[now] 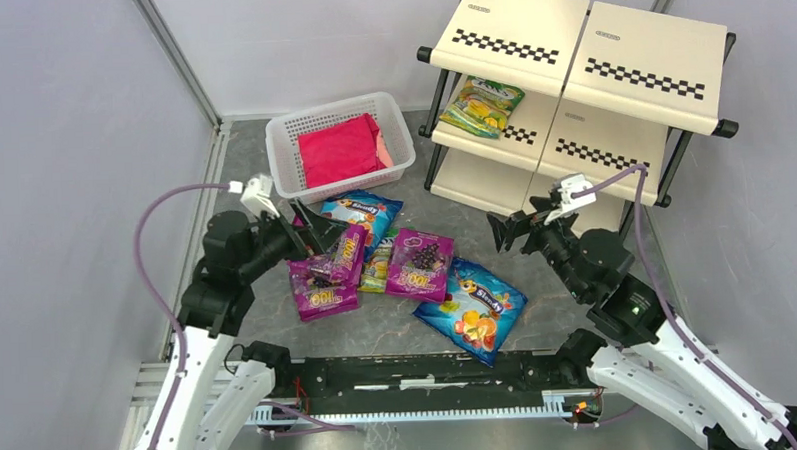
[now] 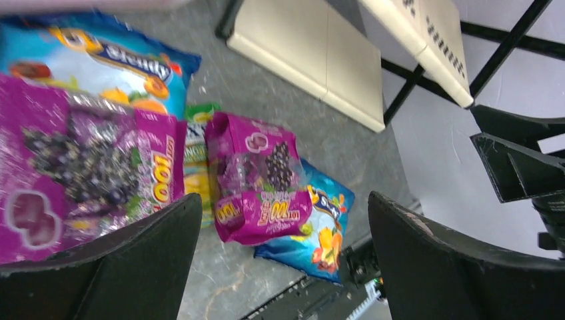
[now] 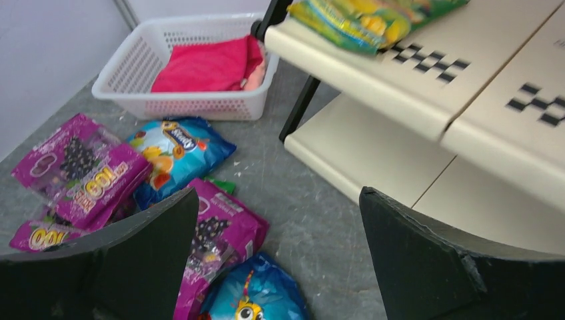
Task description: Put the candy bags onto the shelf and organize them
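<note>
The cream shelf (image 1: 579, 69) stands at the back right, with one green-yellow lemon bag (image 1: 482, 106) on its middle tier. Loose on the table lie purple grape bags (image 1: 421, 264) (image 1: 322, 293), blue fruit bags (image 1: 474, 307) (image 1: 366, 208) and a half-hidden green bag (image 1: 378, 266). My left gripper (image 1: 314, 226) is open and empty, high above the left purple bags (image 2: 86, 167). My right gripper (image 1: 510, 231) is open and empty between the bags and the shelf; its view shows the lemon bag (image 3: 360, 17) and the shelf edge (image 3: 413, 73).
A white lattice basket (image 1: 287, 164) with a pink folded cloth (image 1: 340, 152) stands at the back, left of the shelf. Grey walls close in both sides. A black rail (image 1: 420, 369) runs along the near edge between the arm bases.
</note>
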`<state>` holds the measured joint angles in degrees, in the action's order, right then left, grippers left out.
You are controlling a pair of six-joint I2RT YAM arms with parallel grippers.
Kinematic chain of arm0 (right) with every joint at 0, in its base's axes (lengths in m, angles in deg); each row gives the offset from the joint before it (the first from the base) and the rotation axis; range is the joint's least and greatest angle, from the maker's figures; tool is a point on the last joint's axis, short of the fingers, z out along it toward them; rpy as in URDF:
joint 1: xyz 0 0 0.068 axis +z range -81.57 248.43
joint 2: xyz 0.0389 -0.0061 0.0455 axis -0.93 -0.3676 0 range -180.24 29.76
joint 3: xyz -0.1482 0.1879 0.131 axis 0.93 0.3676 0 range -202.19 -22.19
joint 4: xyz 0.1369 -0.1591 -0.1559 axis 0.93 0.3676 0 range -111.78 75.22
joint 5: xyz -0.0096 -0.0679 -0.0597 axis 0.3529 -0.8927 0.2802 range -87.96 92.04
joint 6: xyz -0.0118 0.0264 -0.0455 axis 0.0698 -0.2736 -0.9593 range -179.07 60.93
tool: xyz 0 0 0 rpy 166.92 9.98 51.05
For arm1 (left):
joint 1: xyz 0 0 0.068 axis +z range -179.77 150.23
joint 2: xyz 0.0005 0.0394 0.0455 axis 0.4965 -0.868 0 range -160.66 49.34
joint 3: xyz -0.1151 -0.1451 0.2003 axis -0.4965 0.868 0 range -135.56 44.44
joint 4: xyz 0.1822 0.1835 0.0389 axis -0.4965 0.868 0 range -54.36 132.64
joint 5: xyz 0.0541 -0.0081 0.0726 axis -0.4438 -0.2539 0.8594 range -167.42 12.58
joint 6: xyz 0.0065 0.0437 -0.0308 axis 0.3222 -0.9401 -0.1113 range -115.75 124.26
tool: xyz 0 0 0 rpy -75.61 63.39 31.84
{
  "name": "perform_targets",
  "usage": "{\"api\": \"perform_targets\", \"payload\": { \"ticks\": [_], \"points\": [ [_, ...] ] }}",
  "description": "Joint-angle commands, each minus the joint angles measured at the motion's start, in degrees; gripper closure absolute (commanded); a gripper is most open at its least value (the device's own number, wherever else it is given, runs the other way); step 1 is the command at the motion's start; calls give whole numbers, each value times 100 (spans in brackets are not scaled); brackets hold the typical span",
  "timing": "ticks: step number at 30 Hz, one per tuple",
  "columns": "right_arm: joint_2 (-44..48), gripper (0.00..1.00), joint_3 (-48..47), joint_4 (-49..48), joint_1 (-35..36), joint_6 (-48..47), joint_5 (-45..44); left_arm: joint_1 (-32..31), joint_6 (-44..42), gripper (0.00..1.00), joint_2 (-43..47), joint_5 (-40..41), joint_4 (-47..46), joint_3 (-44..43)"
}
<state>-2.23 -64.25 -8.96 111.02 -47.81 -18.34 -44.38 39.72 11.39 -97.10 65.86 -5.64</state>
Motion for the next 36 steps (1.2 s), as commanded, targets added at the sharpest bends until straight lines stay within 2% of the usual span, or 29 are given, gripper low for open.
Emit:
{"api": "perform_targets", "payload": {
  "ticks": [1,3,6,12,17,20,25,29,36],
  "points": [
    [-107,2,275,-457,-30,359,304,-7,1088,0,142,-885,-1401,915],
    [-252,2,443,-583,-24,436,360,-9,1327,0,236,-1128,-1847,1297],
    [-470,2,702,-875,-24,447,828,-7,1326,0,222,-1314,-1945,1520],
    [-788,2,1390,-2392,-20,577,2542,-34,1199,0,-317,-1785,-1695,1731],
    [-1552,2,1386,-2811,-29,578,3577,-363,1405,8,-439,-1464,-2010,2079],
    [-2054,2,1310,-2812,-18,434,4084,-610,1453,9,-650,-1069,-2150,2146],
    [-2337,2,1356,-2666,86,140,4050,-1332,1309,9,-1344,-355,-2295,1950],
    [-2323,2,1336,-2356,151,-148,3737,-1813,960,13,-1790,317,-1932,1634],
    [-2317,2,1337,-2041,208,-523,3386,-2331,877,21,-2340,287,-2027,1692]
  ]
}}
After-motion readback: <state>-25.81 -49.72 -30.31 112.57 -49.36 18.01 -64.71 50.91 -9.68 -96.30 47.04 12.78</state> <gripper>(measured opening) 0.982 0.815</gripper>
